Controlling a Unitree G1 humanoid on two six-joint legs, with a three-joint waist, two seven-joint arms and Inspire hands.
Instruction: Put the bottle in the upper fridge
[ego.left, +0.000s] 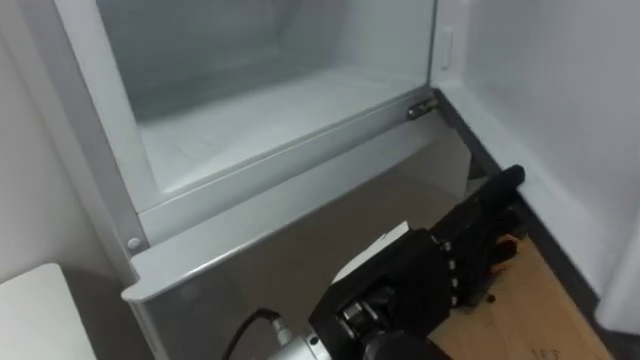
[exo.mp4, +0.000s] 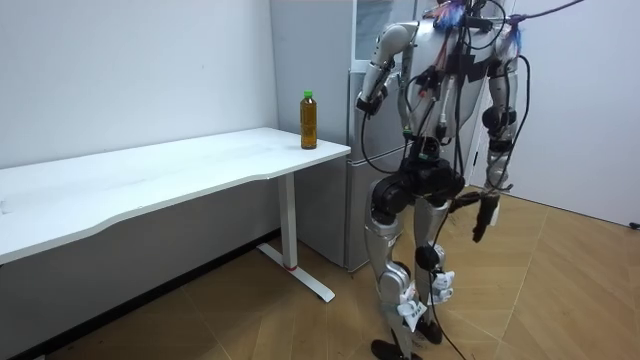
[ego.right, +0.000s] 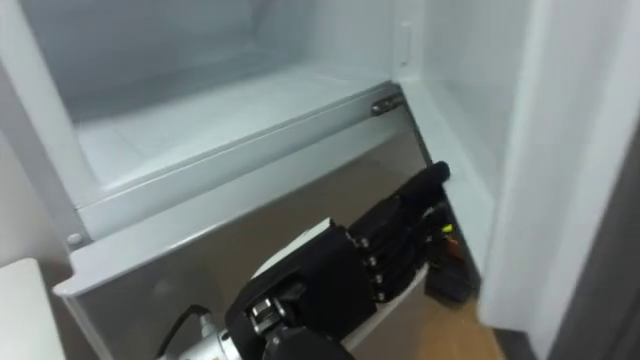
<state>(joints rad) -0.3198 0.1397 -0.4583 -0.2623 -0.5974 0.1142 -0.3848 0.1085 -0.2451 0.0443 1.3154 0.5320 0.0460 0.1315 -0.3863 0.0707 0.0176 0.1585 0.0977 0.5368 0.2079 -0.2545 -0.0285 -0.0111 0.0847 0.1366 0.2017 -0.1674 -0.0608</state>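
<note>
Plainly, the bottle (exo.mp4: 309, 120) stands upright on the white table (exo.mp4: 180, 170), at the corner nearest the fridge (exo.mp4: 330, 210) — green cap on, amber liquid inside, well apart from both hands. The robot stands on the wood floor (exo.mp4: 560, 290) right in front of the fridge, with the table at its left side. The upper compartment (ego.left: 260, 120) is open. The eye views show its pale floor and walls, a small metal hinge (ego.left: 421, 108) at the right front corner, and the white inner face of the door (ego.left: 560, 90) swung out to the right. Below the compartment's sill runs the grey front of the lower door (ego.left: 330, 215), closed.

The left hand (ego.left: 435, 270) is raised in front of this lower door, its back toward the camera. Its dark fingers (ego.left: 495, 200) are stretched nearly straight and close together, pointing up and right toward the lower edge of the open door — they grip nothing. In the room view the left arm is bent with the elbow lifted. The right hand (exo.mp4: 485, 218) hangs low beside the thigh on the room view's right, above the floor; how it is set cannot be told from there.
</note>
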